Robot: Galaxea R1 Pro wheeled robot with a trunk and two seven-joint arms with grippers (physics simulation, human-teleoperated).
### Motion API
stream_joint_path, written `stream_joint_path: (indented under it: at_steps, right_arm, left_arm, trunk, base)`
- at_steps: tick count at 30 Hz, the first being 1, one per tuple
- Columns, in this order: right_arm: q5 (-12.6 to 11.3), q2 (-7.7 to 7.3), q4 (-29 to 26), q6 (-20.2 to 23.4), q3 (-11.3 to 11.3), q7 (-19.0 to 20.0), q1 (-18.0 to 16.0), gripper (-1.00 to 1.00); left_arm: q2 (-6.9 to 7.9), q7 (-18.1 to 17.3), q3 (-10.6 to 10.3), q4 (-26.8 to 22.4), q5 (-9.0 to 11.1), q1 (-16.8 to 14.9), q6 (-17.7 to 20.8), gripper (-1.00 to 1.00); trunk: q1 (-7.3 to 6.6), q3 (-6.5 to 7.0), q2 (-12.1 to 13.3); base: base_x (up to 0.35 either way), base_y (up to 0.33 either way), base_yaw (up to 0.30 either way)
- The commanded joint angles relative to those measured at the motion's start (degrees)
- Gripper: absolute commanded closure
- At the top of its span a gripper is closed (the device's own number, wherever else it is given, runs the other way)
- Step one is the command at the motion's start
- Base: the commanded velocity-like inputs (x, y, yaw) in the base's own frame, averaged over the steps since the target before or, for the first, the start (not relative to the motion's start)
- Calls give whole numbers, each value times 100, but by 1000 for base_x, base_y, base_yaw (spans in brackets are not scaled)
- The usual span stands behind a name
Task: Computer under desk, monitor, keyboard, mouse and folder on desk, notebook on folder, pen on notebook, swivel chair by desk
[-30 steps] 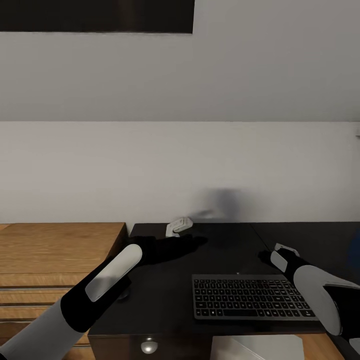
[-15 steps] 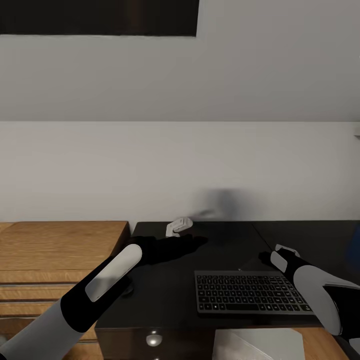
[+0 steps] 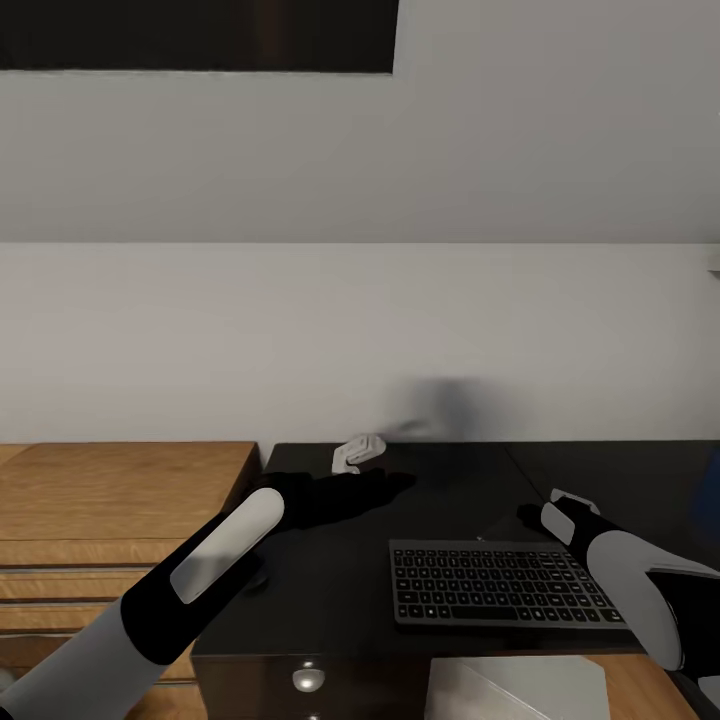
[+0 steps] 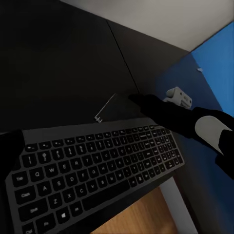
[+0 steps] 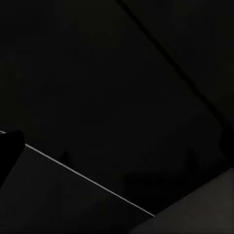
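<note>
The keyboard (image 3: 505, 583) lies on the desk (image 3: 330, 590) between both arms.

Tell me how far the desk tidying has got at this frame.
Done: the keyboard lies flat on the black desk, and a pale box that may be the computer sits below the desk edge. In hand: nothing; the left tool and right tool hover over the desk. Left: monitor, mouse, folder, notebook, pen and chair cannot be confirmed.
</note>
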Motion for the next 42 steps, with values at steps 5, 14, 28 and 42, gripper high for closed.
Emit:
stream_joint_path:
  at_steps: [5,14,28,42]
  right_arm:
    - [-17,0,-14,32,-17,-25,1,-100]
    - [-25,0,-6,32,-15,-25,0,-100]
    - [-11,0,-13,32,-15,-32,1,-100]
    - [-17,-4,-10,-1,-23,-26,1,-100]
  left_arm:
    - [3,48,-6,-11,47,-6,-9,-100]
    - [3,54,-6,-7,47,-7,-9,-100]
    - [3,55,-6,-8,47,-7,-9,-100]
    - [3,54,-9,-5,55,-7,-9,-100]
  trunk:
    - [0,-7,-4]
    - [0,-7,-4]
    - [0,-7,-4]
    - [0,-7,-4]
  base:
    - [-101,85,0]
    - [-28,24,0]
    - [-51,28,0]
    - [-78,56,0]
